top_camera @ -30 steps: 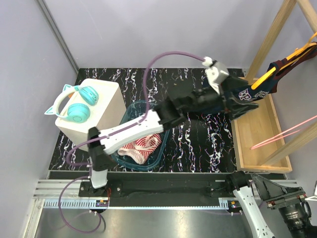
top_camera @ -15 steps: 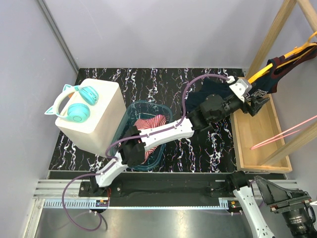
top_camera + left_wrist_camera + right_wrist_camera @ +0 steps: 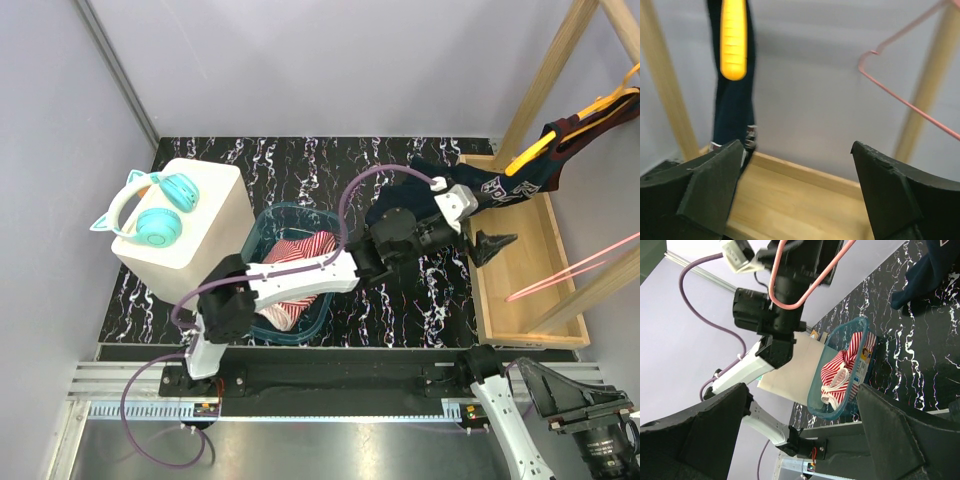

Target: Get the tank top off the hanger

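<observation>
Reaching arm: left gripper (image 3: 490,243) stretched over the wooden tray (image 3: 520,292), at 3 o'clock from the teal bin (image 3: 262,230)
Left grip: fingers spread apart, nothing between them
Tank top (image 3: 500,186): dark navy, on the yellow hanger (image 3: 528,156) toward 2 o'clock of the top view, at 12 o'clock from the left gripper, lower part draped over the tray's far rim
Right gripper (image 3: 802,405): fingers wide apart, holding nothing
Bin contents: red-striped cloth (image 3: 305,248)
Pink hanger (image 3: 570,275): over the tray's 3 o'clock side
</observation>
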